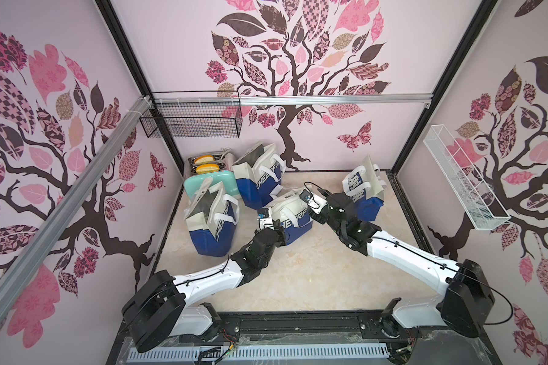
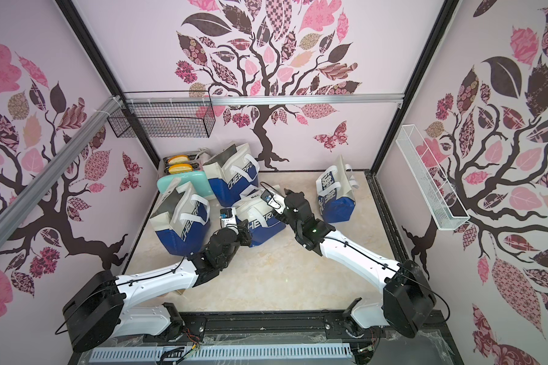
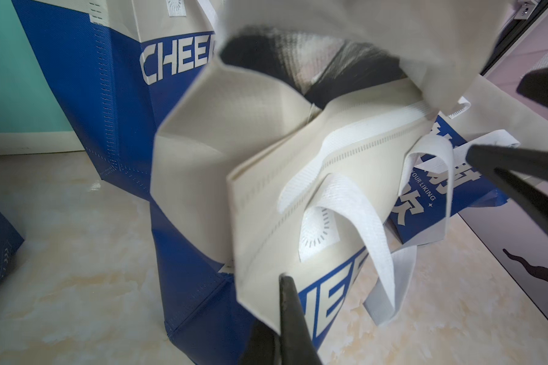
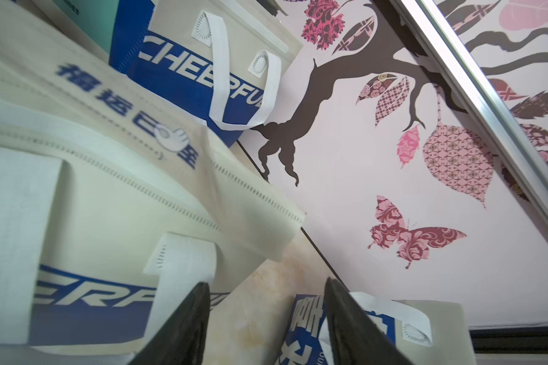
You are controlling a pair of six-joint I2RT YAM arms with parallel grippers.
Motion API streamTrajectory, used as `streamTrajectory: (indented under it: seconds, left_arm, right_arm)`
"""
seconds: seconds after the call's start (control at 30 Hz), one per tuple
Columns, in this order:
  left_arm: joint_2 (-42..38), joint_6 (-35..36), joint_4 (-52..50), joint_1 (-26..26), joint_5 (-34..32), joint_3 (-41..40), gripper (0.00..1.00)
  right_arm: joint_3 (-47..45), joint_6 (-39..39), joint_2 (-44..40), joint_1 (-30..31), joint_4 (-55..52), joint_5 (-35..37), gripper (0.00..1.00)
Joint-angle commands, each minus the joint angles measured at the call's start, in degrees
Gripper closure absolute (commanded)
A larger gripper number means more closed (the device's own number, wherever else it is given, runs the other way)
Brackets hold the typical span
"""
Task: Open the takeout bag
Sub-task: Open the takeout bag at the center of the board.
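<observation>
Between the left end effector (image 3: 285, 281) and the right end effector (image 4: 266, 284), the takeout bag (image 1: 293, 215) is stood on the tabletop (image 1: 298, 271). Only in the left wrist view is the left one seen clenched on the bag's cream rim, with dark lining exposed beyond — the top views have this masked by the wrist. The right one is shown released. Beyond it a second bag (image 4: 171, 82) is seen; past the left one, a toaster (image 1: 209, 186).

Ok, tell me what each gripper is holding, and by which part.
The left gripper is shut on the middle bag, pinching the edge of its cream front panel. The right gripper is open and holds nothing.
</observation>
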Motion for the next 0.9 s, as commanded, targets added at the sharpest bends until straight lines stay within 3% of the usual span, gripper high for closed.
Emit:
streamTrajectory:
  seconds: [0.0,0.43,0.87]
  left_arm:
    - [-0.58,1.18,-3.39,-0.05,-0.01,0.47,1.0]
    - [-0.71,2.03,-3.7,-0.52,-0.63,0.9,1.0]
    - [-0.87,2.62,-3.6,-0.5,-0.72,0.81,1.0]
  right_arm:
    - [0.37,3.17,-0.65,-0.02,5.05,-3.26,0.39]
    - [4.55,-0.03,4.14,-0.04,5.54,-7.85,0.39]
    - [5.87,-2.8,9.62,-0.01,12.33,-3.91,0.48]
